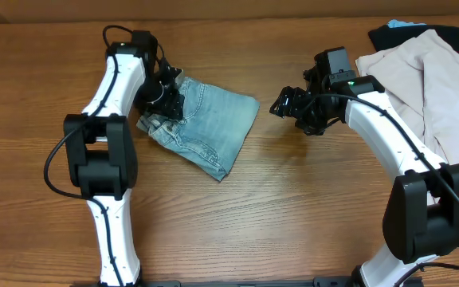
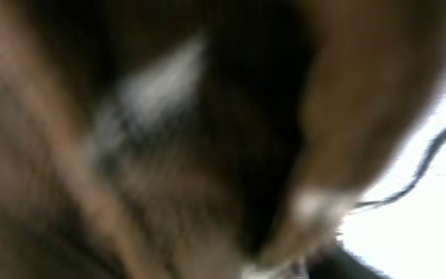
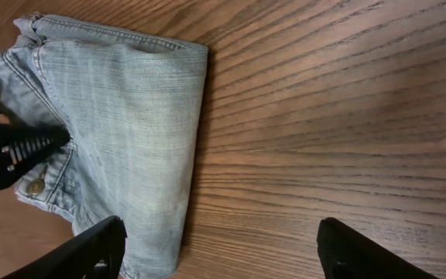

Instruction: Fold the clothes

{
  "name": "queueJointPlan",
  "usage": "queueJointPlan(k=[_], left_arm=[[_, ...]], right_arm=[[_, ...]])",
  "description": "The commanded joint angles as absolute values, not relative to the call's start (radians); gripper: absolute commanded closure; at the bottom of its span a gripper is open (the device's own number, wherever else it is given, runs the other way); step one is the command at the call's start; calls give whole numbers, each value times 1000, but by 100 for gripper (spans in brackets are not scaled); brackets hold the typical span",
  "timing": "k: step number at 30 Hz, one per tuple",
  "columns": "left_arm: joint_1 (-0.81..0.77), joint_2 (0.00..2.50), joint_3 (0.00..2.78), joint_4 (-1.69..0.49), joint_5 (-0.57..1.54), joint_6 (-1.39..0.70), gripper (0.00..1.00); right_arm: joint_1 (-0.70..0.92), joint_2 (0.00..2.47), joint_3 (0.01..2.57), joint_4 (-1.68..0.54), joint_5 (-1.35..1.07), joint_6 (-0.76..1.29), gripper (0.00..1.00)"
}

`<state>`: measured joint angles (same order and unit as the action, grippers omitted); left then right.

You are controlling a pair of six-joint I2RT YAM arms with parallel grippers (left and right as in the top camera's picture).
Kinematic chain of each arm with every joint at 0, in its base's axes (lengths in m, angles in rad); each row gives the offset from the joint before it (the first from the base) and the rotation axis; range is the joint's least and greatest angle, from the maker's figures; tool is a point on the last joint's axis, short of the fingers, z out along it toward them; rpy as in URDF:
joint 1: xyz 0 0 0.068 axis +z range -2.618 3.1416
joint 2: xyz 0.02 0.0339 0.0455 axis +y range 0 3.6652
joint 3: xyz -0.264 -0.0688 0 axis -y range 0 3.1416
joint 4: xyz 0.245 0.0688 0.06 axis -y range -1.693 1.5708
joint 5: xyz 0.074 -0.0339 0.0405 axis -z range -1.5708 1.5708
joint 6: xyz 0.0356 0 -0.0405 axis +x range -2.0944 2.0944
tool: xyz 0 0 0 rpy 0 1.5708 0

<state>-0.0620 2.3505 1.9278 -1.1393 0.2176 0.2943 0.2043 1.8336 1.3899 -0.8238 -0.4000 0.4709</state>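
Observation:
The light-blue denim shorts (image 1: 209, 123) lie folded on the wooden table left of centre; the right wrist view shows them (image 3: 130, 116) with a brass button at the waistband. My left gripper (image 1: 164, 94) sits low on their crumpled left end, and its black tip (image 3: 10, 151) touches the waistband. The left wrist view is only a brown blur, so its jaws cannot be read. My right gripper (image 1: 284, 104) hovers over bare wood just right of the shorts, open (image 3: 227, 256) and empty, with its fingers clear of the denim's edge.
A beige garment (image 1: 421, 80) lies spread at the back right, over a black garment (image 1: 457, 36), under and beside my right arm. Bare wood runs along the front of the table (image 1: 277, 215).

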Motion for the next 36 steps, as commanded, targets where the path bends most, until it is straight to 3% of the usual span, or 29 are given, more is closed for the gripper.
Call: queueJointPlan(k=[1,2,11,21,28,36], left_arm=[[-61,2368,1868,-1114,233,250,85],[-57,2368,1867,-1098,233,219,96],[75,2368,1868,-934,229,-200,96],[363,2368,1867,-863,229,-857,96],[479,2368,1867,-840,229,-1309,96],[465,2368,1867,-609,138,-1479,96]], right_arm=[[200,1840,1414,-823,-389,463,18],[200,1840,1414,-823,-389,463,18],[200,1840,1414,-851,-366,463,18],[200,1840,1414,-851,-349,463,18],[200,1840,1414,-852,-339,463,17],[202,1840,1414,-870,-337,463,18]])
